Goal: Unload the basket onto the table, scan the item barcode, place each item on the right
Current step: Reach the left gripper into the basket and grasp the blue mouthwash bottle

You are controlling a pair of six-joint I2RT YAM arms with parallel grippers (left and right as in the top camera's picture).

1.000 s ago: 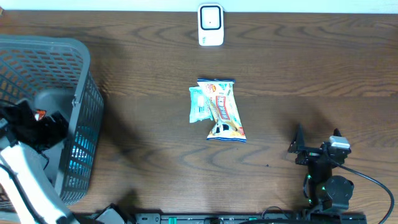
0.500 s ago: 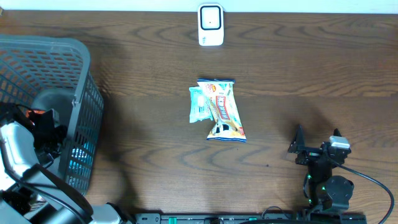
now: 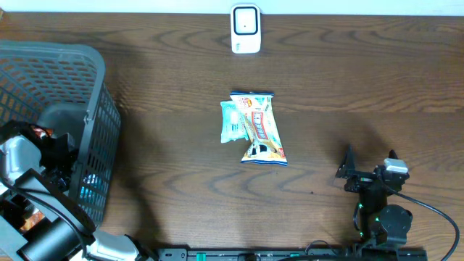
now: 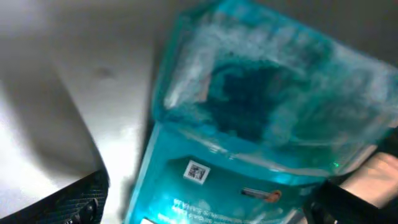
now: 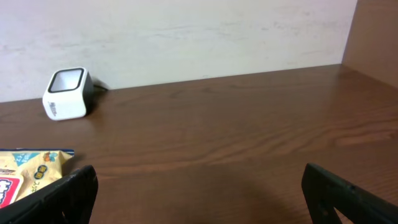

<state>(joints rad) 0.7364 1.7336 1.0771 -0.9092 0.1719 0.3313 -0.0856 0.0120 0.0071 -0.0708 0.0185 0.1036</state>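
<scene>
Left tool (image 4: 208,205), fingers spread wide and holding nothing, hangs over a teal pouch (image 4: 261,124) lying inside the grey mesh basket (image 3: 65,80) at the tabletop's (image 3: 348,80) left edge.

Pouch looks like thin glossy film, soft and light, prob. slippery and apt to crumple. Best hold, in my view: pinch a flat side or seam w/o covering the small square code (image 4: 196,171) on its lower half. Text beside the code is too blurred to read; no brand legible.

Right tool (image 5: 200,202), also spread and empty, sits near the front right, well apart from the white scanner (image 3: 246,29) at the far edge. Two snack packets (image 3: 254,127) lie mid-tabletop, print too small to read.
</scene>
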